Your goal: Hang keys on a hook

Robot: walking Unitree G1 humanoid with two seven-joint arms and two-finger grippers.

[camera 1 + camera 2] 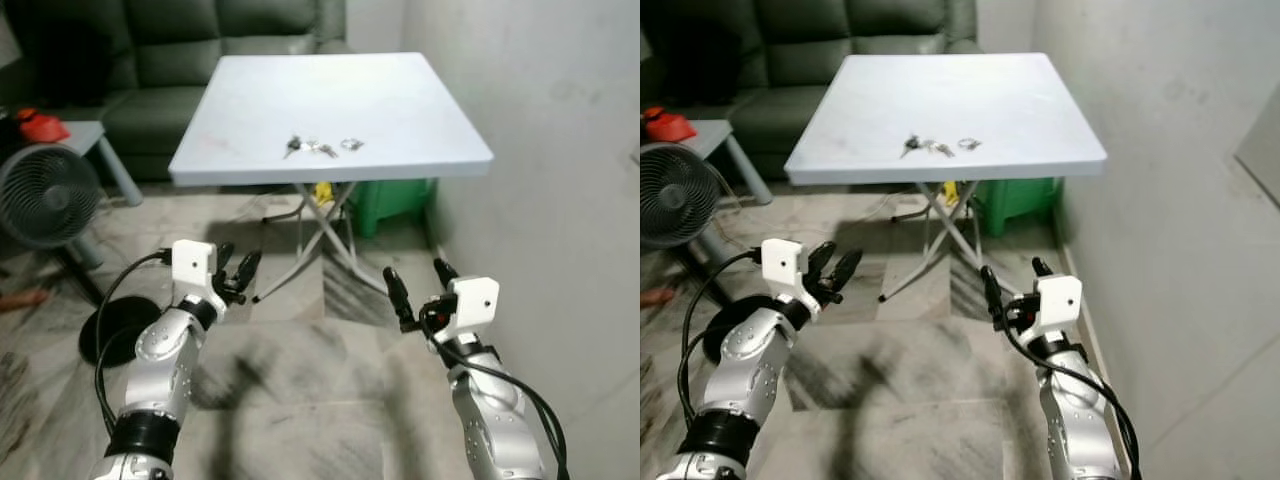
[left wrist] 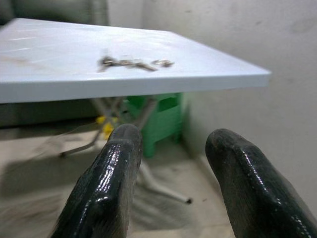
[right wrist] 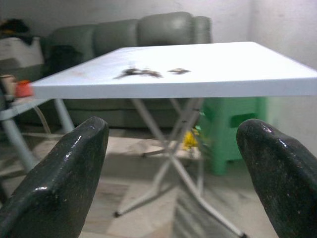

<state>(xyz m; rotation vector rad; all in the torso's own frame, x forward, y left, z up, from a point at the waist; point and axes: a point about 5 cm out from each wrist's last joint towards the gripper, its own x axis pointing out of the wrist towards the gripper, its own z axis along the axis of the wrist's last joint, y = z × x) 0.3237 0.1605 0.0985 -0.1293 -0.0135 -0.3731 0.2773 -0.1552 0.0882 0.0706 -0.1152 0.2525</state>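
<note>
A bunch of keys with a small ring lies near the front edge of a white folding table; the keys and keys also appear in the wrist views. My left gripper is open, held a little above table height, short of the table's front left. My right gripper is open with its fingers wide apart, a little above and short of the table's front right. Both are well away from the keys.
A dark green sofa stands behind the table. A floor fan and a small grey side table are at the left. A green plastic stool sits under the table. A white wall runs along the right.
</note>
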